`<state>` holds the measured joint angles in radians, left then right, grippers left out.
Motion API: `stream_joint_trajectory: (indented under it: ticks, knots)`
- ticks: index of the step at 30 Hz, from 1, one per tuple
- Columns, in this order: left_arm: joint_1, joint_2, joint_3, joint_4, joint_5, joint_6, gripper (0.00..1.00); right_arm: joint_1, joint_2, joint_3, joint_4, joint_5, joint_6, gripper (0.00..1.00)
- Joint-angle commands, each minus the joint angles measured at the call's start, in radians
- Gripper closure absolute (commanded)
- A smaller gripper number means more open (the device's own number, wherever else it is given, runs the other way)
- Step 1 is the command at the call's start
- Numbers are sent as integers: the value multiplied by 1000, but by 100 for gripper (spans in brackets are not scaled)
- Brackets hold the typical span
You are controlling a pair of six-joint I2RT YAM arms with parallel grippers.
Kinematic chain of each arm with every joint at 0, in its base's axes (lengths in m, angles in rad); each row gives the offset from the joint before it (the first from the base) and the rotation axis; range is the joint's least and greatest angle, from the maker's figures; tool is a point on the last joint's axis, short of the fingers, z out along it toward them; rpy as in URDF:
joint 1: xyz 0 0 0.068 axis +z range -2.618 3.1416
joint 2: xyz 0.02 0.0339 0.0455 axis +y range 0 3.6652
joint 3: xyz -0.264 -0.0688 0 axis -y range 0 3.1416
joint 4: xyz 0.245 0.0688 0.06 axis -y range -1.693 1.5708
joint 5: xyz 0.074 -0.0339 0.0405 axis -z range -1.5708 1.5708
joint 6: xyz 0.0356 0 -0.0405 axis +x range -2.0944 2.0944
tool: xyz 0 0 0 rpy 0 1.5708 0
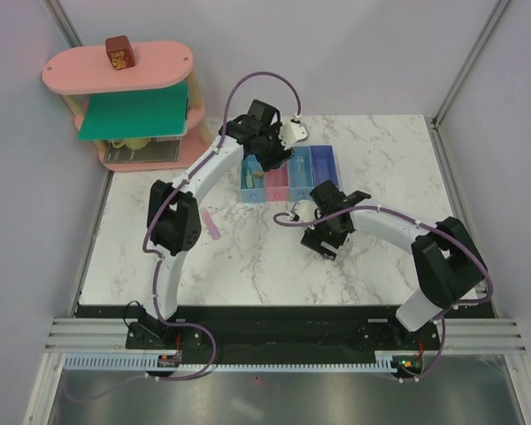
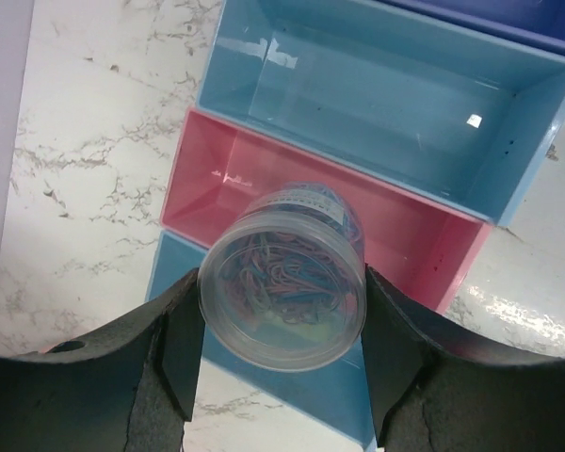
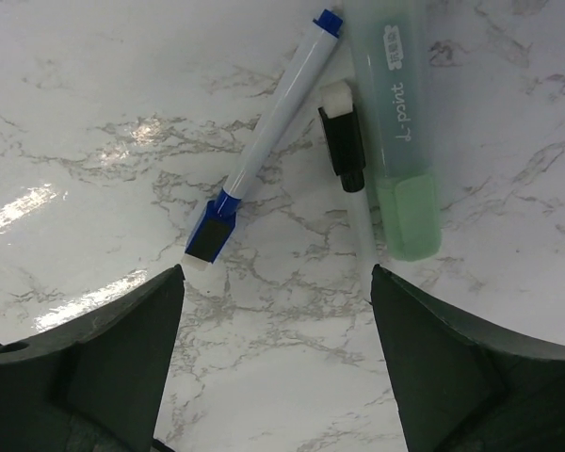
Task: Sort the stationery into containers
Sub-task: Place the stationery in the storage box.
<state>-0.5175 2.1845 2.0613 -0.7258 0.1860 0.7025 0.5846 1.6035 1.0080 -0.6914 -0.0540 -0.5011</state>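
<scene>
The left tool [image 2: 281, 315] holds a clear round tub [image 2: 282, 282] of clips over the bins [image 2: 414, 235], far on the worktop [image 1: 248, 257]. The right tool [image 3: 278, 311] is open above a blue pen [image 3: 264, 151], a black pen [image 3: 344, 141] and a green marker [image 3: 400, 122] lying side by side.

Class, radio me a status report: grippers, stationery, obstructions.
Left gripper shut on clear clip tub, above bin row. Right gripper open over blue pen, black-capped pen, green highlighter. No obstruction seen.

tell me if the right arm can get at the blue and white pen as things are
Probably yes: the right claw hangs open over the blue and white pen, nothing between them; a green marker lies close beside.
</scene>
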Motion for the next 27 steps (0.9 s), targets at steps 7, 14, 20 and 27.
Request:
stream_joint_trajectory:
  ticks: [7,14,20,27]
  knots:
    - [-16,126,128,17,-71,80,74,30,42,14,41,-37,32,17]
    - [-15,158,135,28,-108,101,74,43,58,11,66,-38,38,21]
    - [-15,162,132,39,-120,100,51,52,78,9,75,-40,42,34]
    - [-15,136,82,40,-135,100,38,61,82,-11,85,-44,47,41]
